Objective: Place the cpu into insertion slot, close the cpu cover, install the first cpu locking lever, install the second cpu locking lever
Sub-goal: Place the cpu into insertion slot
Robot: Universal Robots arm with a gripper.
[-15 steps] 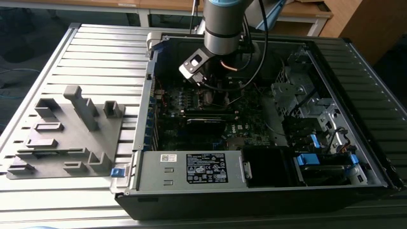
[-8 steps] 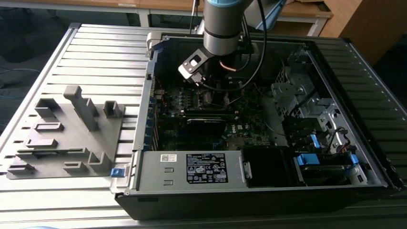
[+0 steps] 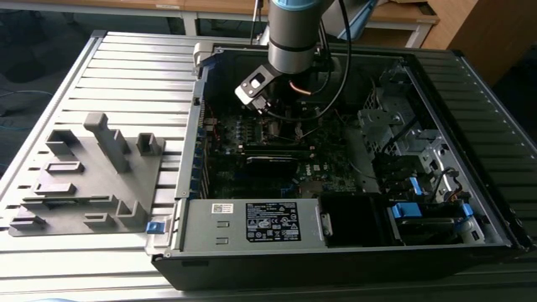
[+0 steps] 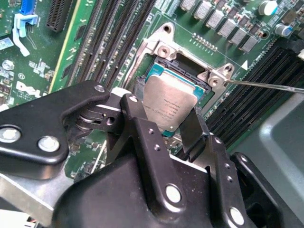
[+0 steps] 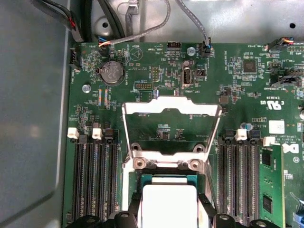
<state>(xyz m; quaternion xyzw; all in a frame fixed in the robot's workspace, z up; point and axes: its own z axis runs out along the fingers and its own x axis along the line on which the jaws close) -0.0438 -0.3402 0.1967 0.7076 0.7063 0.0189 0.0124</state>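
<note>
Silver-grey cylindrical arm (image 3: 293,53) with pale blue collar; thin black cables (image 3: 345,69) looping on the exterior view's right. Glossy black gripper (image 4: 168,116) links, studded with silver screws.

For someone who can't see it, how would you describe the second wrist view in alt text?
A black gripper holds the cpu, a small silver-topped square chip, between its two fingers at the open metal socket of a green motherboard. Dark memory slots run along both sides of the socket.
</note>
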